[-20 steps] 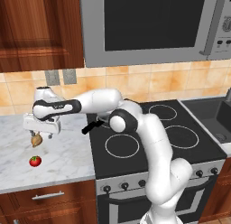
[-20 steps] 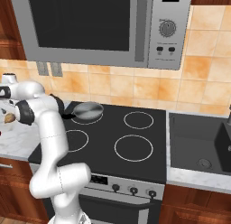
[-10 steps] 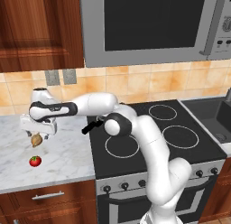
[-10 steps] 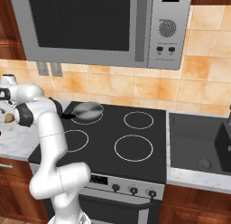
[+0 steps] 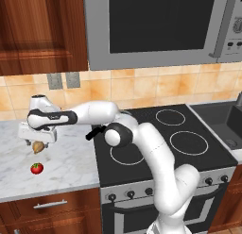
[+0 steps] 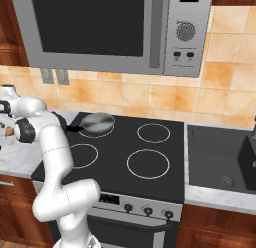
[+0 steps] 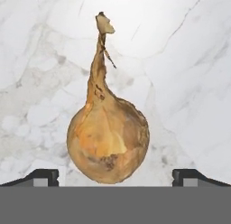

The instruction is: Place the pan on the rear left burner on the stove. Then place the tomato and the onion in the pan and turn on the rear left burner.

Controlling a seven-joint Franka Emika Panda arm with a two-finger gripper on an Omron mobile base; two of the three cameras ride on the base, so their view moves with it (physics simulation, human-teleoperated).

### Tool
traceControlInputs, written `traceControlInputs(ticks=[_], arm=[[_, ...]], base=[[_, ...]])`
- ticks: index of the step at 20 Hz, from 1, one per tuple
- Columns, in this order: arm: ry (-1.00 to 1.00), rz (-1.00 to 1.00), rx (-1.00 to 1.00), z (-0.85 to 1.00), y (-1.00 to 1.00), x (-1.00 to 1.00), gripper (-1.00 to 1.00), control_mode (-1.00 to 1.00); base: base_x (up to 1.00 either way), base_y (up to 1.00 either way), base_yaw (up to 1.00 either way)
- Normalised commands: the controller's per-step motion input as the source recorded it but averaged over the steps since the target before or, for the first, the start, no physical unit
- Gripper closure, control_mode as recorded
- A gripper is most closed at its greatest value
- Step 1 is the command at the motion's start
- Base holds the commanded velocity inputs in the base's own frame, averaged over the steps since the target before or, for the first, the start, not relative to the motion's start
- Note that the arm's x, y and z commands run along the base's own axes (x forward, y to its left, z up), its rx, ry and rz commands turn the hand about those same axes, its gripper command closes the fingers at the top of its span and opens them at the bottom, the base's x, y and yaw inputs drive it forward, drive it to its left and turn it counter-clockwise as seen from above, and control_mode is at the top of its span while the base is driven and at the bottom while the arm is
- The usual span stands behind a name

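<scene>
The gripper (image 7: 115, 175) hangs over the onion (image 7: 108, 144) with its jaws spread wide, one fingertip to either side of the bulb and apart from it. The onion lies on the marble counter (image 5: 71, 157) left of the stove (image 5: 156, 148); whether the fingertips reach the counter is hard to tell. The tomato (image 5: 36, 168) sits near the onion, farther from the wall. The pan (image 6: 97, 122) rests on the stove's rear left burner (image 6: 95, 130).

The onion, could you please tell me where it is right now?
The onion lies on the marble counter left of the stove, just behind the tomato, directly under the open gripper.
</scene>
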Motion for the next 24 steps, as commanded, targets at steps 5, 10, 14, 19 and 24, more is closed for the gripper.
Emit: traceControlInputs(ticks=[5,10,14,19,24], arm=[[0.0,0.0,-0.06,-0.09,0.0,0.03,-1.0,-1.0],[0.0,0.0,-0.05,-0.06,0.0,0.09,-1.0,-1.0],[0.0,0.0,-0.04,-0.1,0.04,0.19,-1.0,-1.0],[0.0,0.0,-0.02,-0.19,0.08,0.15,-1.0,-1.0],[0.01,0.0,-0.02,-0.07,0.16,0.02,1.0,-1.0]], base=[[0.0,0.0,0.0],[0.0,0.0,0.0],[0.0,0.0,0.0],[0.0,0.0,0.0],[0.0,0.0,0.0]])
